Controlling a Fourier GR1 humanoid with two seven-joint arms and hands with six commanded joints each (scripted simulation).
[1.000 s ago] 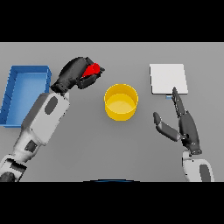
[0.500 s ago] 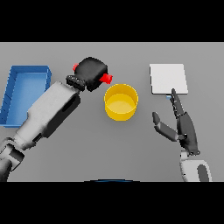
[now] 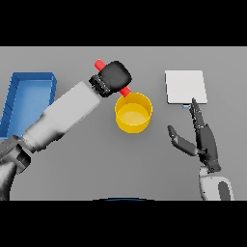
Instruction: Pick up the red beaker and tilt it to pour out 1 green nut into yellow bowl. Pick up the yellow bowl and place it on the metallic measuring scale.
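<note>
Head view: left hand [image 3: 115, 75] grips the red beaker [image 3: 100, 64] tipped beside the yellow bowl [image 3: 133, 113]; right hand [image 3: 204, 138] wide.

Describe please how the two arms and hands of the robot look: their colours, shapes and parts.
Both arms have smooth, rounded white and light grey shells. The left arm is a long pale forearm with a dark ribbed wrist band before its black, blocky left hand. The right arm shows only a short white segment with a dark grey inset; its right hand is dark grey, with slim segmented fingers and a thumb. No cables or markings show.
</note>
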